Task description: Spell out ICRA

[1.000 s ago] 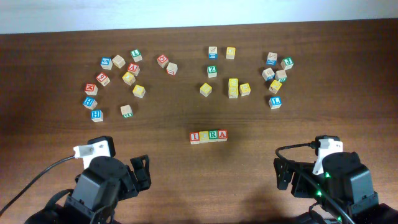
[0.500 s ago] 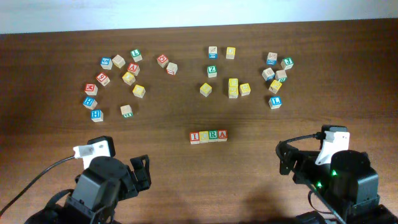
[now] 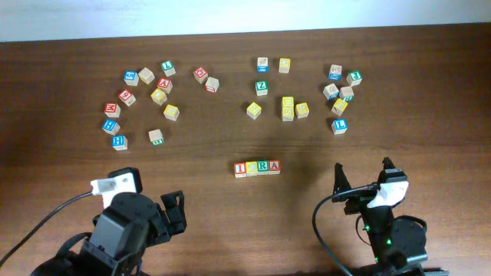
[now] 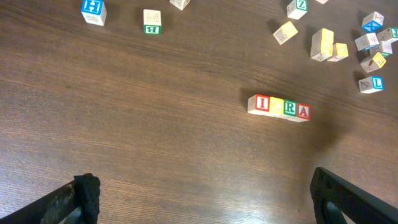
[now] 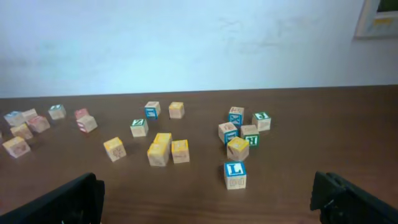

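A row of four letter blocks (image 3: pixel 257 167) reading I, C, R, A lies on the table's middle front; it also shows in the left wrist view (image 4: pixel 278 107). My left gripper (image 3: pixel 175 211) is open and empty at the front left, well apart from the row. My right gripper (image 3: pixel 360 180) is open and empty at the front right, tilted up toward the back of the table. In the right wrist view its fingers (image 5: pixel 74 199) frame bare table in front of a blue L block (image 5: pixel 234 174); the row is out of that view.
Loose letter blocks lie in clusters across the back: a left group (image 3: pixel 142 96), a middle group (image 3: pixel 280 103) and a right group (image 3: pixel 341 92). A white wall (image 5: pixel 186 43) stands behind the table's far edge.
My right arm has lowered its wrist and tilted the gripper forward, so the gripper now points toward the back of the table. The left arm and the blocks have not moved.
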`<state>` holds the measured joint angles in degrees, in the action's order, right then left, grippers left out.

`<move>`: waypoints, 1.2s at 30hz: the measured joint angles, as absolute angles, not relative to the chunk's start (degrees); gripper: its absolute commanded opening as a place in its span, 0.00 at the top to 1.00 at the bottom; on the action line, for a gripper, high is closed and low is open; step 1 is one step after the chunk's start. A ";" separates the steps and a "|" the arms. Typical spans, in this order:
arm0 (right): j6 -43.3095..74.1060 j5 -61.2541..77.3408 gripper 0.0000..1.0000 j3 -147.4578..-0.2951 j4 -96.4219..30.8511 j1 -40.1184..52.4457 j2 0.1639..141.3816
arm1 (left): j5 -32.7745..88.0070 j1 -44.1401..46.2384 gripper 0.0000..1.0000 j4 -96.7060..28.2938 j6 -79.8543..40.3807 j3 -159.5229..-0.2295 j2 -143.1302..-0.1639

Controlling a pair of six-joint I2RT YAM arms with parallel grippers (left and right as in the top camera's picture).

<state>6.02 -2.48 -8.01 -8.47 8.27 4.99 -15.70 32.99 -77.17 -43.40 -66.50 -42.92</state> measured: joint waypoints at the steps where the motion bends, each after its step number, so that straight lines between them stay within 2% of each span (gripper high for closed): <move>1: 6.02 -2.48 0.02 -7.40 -8.45 8.27 4.21 | -15.70 32.99 0.01 -77.19 -43.40 -66.50 -42.89; 5: 5.98 -2.42 0.02 -6.59 -7.25 8.27 1.39 | -15.70 32.99 0.01 -77.17 -43.40 -66.50 -42.92; 10: 5.98 -1.52 0.02 -1.72 3.29 8.27 0.78 | -15.70 32.99 0.01 -77.17 -43.40 -66.48 -42.92; 13: 5.98 -0.56 0.02 -0.71 4.05 8.27 0.80 | -15.70 32.99 0.01 -77.17 -43.40 -66.48 -42.92; 19: 4.51 0.14 0.02 -0.60 -4.19 8.27 0.73 | -15.70 32.99 0.01 -77.17 -43.38 -66.48 -42.92; 36: 4.29 0.27 0.02 -0.60 -4.25 8.27 0.73 | -15.70 32.99 0.01 -77.17 -43.40 -66.48 -42.92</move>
<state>4.29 0.27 -0.60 -4.25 8.27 0.73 -15.70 32.99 -77.17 -43.40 -66.48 -42.92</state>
